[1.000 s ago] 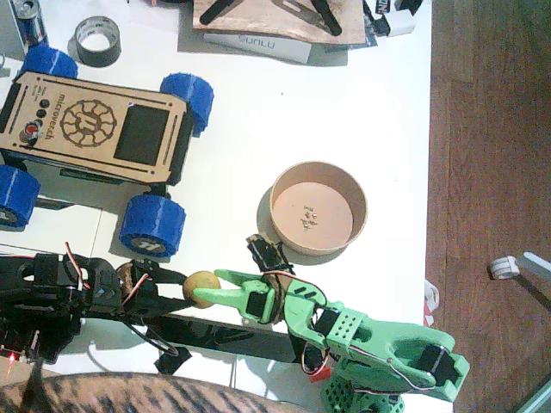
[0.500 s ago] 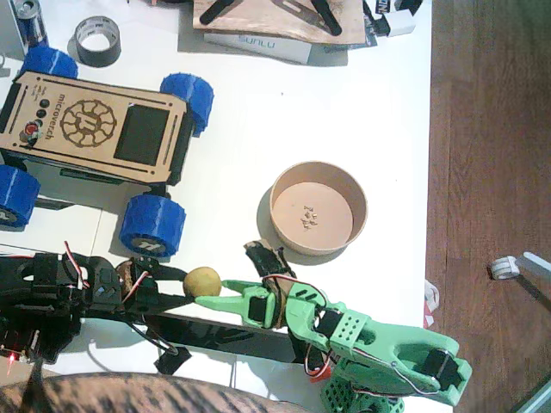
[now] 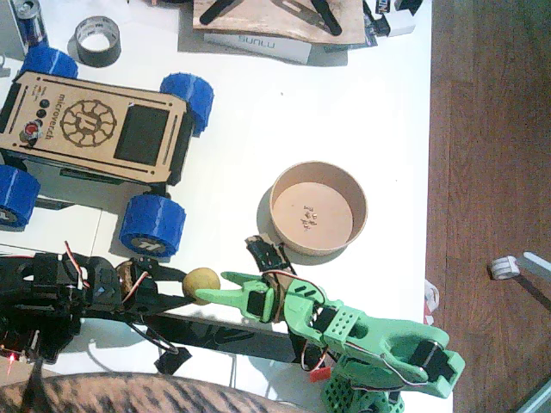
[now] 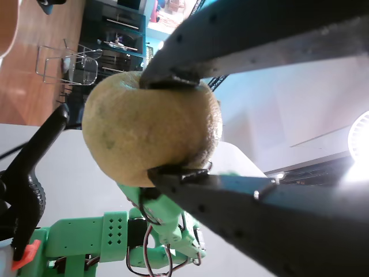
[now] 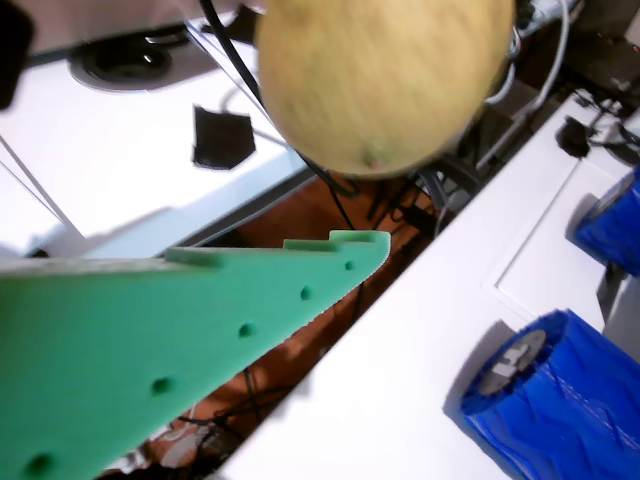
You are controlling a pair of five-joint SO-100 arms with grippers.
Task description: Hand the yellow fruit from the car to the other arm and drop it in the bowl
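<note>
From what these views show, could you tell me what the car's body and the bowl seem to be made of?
The car body looks like flat light plywood, matte, with dark burnt-looking engraved marks; its wheels look like ribbed blue plastic. The bowl looks like tan paper or pressed fibre, with thin straight walls and a dull finish, though I cannot be sure.

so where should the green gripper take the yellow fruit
Across the free middle of the yellow fruit, from its right: the left gripper already pinches two opposite sides, leaving the bowl-facing side bare. The right gripper looks open, one finger under the round fruit.
</note>
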